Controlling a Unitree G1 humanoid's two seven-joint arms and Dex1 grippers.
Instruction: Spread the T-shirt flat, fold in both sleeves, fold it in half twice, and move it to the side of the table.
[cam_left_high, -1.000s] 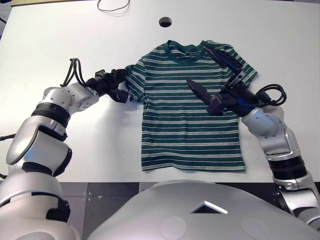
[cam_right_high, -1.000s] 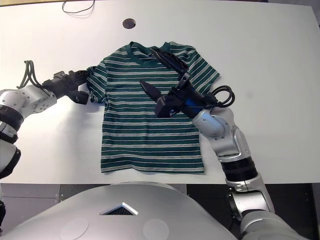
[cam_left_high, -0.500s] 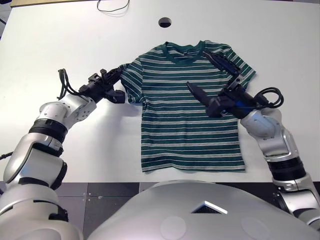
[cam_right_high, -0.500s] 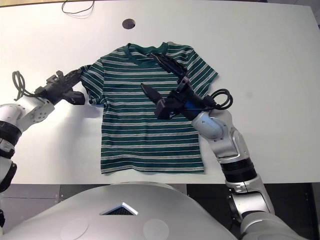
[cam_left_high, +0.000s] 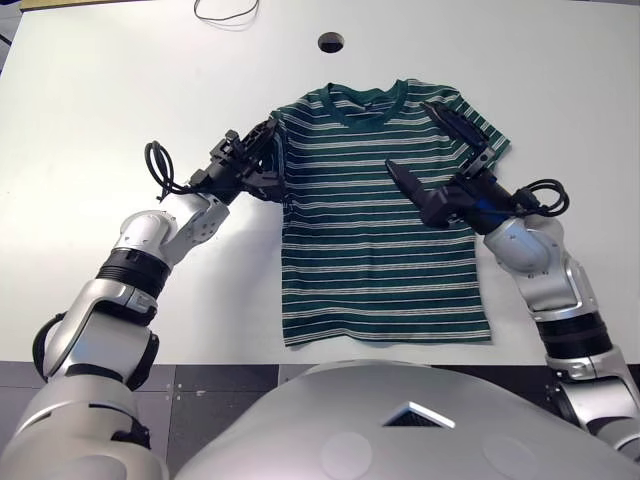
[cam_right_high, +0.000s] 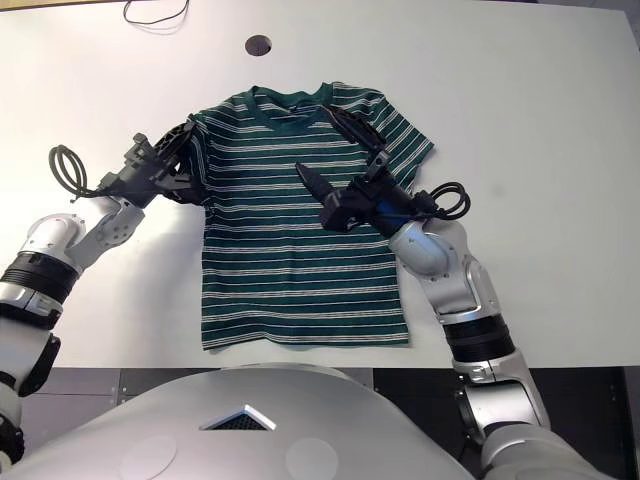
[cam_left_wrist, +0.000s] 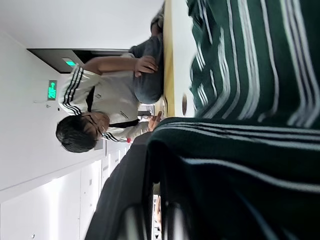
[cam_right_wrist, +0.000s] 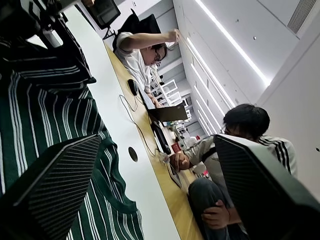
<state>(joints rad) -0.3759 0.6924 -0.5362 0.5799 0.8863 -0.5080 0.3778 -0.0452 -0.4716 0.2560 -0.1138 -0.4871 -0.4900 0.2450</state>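
Moved since a second ago: the left gripper (cam_left_high: 262, 160), which was lifted a little and drawn slightly inward from the shirt's left edge, where it already held the sleeve. The left sleeve (cam_left_high: 275, 135) was drawn in with it.

In the head view, the T-shirt (cam_left_high: 385, 250) is seen lying flat on the table (cam_left_high: 120, 80), collar away from the robot, with that sleeve raised and turned toward the collar. The right gripper (cam_left_high: 432, 152) is held low over the shoulder to the right of the collar, fingers wide apart with nothing between them; it has barely shifted.

In the left wrist view, striped cloth is draped across the dark fingers (cam_left_wrist: 125, 200). They appear to be clamped on the sleeve, though the contact itself is hidden by fabric.

In the right wrist view, both ribbed fingers (cam_right_wrist: 55, 185) are seen spread, with the shirt below.

The spreading is judged done and the first sleeve fold under way. The right sleeve (cam_left_high: 495, 135) is not yet folded.
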